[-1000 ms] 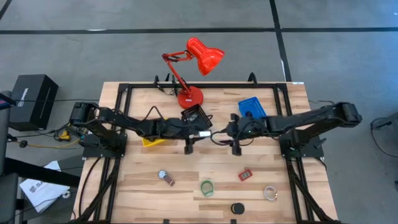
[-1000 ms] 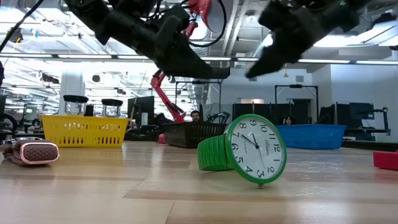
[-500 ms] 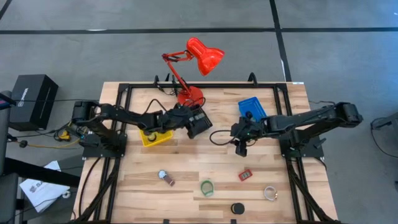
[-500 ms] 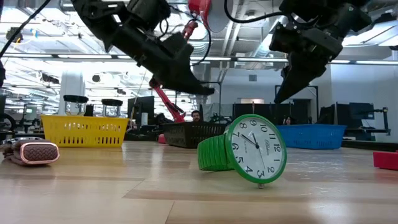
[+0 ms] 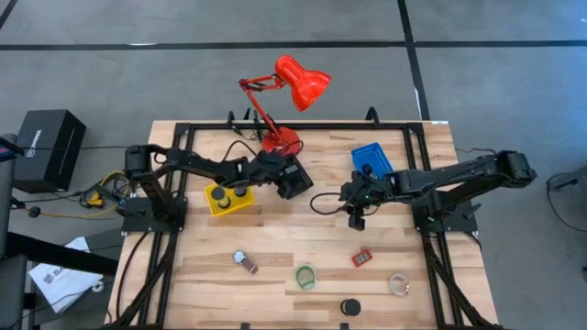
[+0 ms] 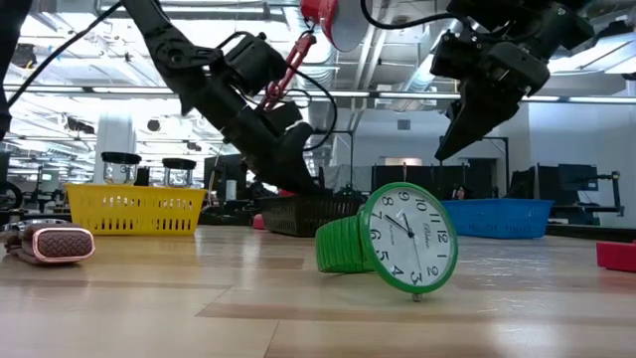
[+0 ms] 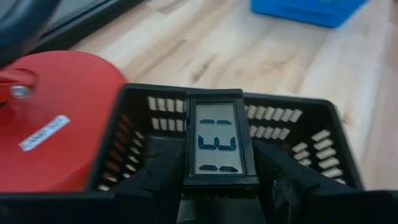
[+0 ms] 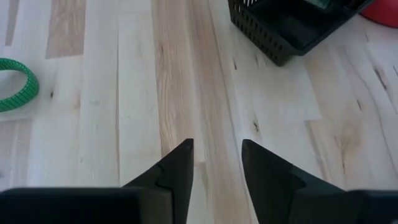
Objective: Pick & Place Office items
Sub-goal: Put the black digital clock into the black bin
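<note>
You've got three mesh trays, yellow (image 5: 227,201), black (image 5: 290,178) and blue (image 5: 371,158), one red lamp (image 5: 292,92), and five small items loose on the table (image 5: 275,240).

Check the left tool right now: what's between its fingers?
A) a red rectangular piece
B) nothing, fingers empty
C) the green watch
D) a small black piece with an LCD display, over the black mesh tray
D: the left wrist view shows the left tool clamped on a small black LCD piece above the black mesh tray, next to the red lamp base.
</note>
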You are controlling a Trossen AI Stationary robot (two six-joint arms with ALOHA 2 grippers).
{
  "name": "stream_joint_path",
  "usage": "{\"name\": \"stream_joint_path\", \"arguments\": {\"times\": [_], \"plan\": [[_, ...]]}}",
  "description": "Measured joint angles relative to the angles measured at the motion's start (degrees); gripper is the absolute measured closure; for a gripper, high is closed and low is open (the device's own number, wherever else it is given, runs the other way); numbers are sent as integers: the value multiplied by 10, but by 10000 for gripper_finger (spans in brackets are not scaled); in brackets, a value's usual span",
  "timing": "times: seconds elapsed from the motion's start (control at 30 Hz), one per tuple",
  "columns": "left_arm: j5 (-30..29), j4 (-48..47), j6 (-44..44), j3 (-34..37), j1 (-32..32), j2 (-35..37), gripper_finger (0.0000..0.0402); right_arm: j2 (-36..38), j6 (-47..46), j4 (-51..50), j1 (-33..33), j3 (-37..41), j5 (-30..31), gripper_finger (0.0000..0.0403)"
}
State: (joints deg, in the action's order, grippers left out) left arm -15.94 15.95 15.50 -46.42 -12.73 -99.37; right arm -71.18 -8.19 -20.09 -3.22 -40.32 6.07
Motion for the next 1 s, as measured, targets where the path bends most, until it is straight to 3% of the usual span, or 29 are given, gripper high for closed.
{"name": "stream_joint_path", "arguments": {"times": [0.47,0.83,1.0], "plan": [[37,-27,-1,-6,-1,0,238,0,13,34,0,0,0,280],[56,-308,-54,-168,1,0,238,0,30,34,0,0,0,280],[53,-339,-61,-194,13,-27,238,0,37,34,0,0,0,280]]}}
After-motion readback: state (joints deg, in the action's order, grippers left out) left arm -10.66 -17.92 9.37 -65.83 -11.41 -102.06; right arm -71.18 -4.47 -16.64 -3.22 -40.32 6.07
